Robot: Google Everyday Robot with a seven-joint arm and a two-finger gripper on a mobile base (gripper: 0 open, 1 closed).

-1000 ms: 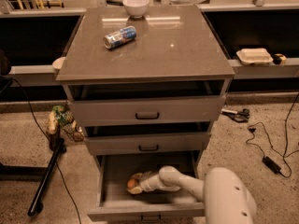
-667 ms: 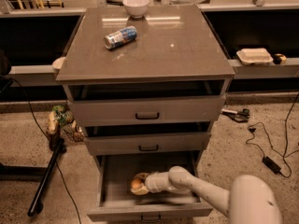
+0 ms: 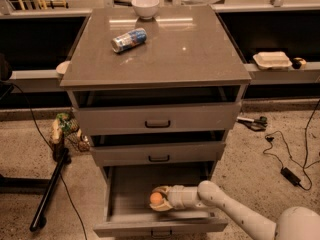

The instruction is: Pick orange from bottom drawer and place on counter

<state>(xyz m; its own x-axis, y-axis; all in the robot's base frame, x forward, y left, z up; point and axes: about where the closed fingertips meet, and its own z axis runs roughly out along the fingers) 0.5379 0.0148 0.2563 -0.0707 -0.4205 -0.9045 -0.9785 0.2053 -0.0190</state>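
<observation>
The bottom drawer (image 3: 125,186) stands pulled open below two shallower grey drawers. The orange (image 3: 156,199) sits inside it near the front, small and round. My gripper (image 3: 159,199) reaches in from the lower right on a white arm, and its fingers wrap around the orange. The orange sits slightly above the drawer floor, close to the front wall. The counter (image 3: 190,49) is the glossy grey-brown top of the cabinet above.
A soda can (image 3: 129,39) lies on its side on the counter and a white bowl (image 3: 145,6) stands at its back edge. A takeout box (image 3: 272,60) rests on the right ledge. Cables (image 3: 285,156) and a stand leg (image 3: 50,189) lie on the floor.
My arm has shifted right and the gripper has closed around the orange, which has moved a little toward the drawer's middle and front.
</observation>
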